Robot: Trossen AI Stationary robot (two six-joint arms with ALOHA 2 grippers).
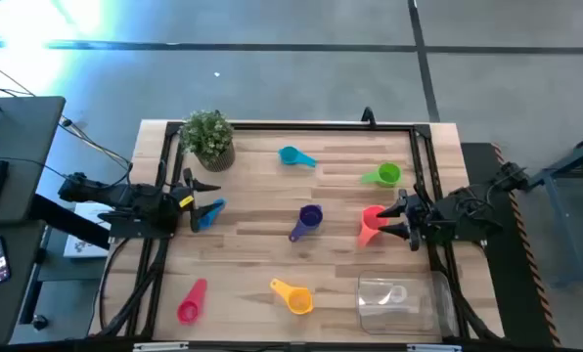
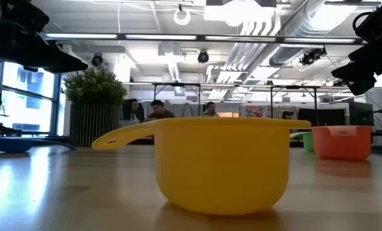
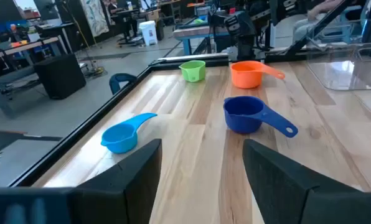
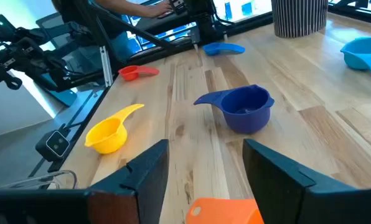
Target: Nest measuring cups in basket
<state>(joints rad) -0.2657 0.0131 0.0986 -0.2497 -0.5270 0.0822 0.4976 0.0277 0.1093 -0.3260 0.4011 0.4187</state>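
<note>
Seven cups lie apart on the wooden table: teal (image 1: 293,156), green (image 1: 384,176), purple (image 1: 308,220), red-orange (image 1: 370,225), blue (image 1: 208,214), pink (image 1: 191,301) and yellow (image 1: 293,296). The clear basket (image 1: 397,301) stands at the near right corner. My left gripper (image 1: 211,197) hovers open at the left edge, with the blue cup beside its near finger. My right gripper (image 1: 397,220) is open at the right edge. The red-orange cup (image 4: 226,210) sits just ahead of its fingertips, untouched. Both wrist views show the purple cup (image 3: 251,115) (image 4: 241,109) at mid-table.
A potted plant (image 1: 209,137) stands at the far left corner. A black frame rail (image 1: 301,125) runs round the table's edges. In the low view the yellow cup (image 2: 220,163) fills the foreground. Bare wood lies between the purple cup and the basket.
</note>
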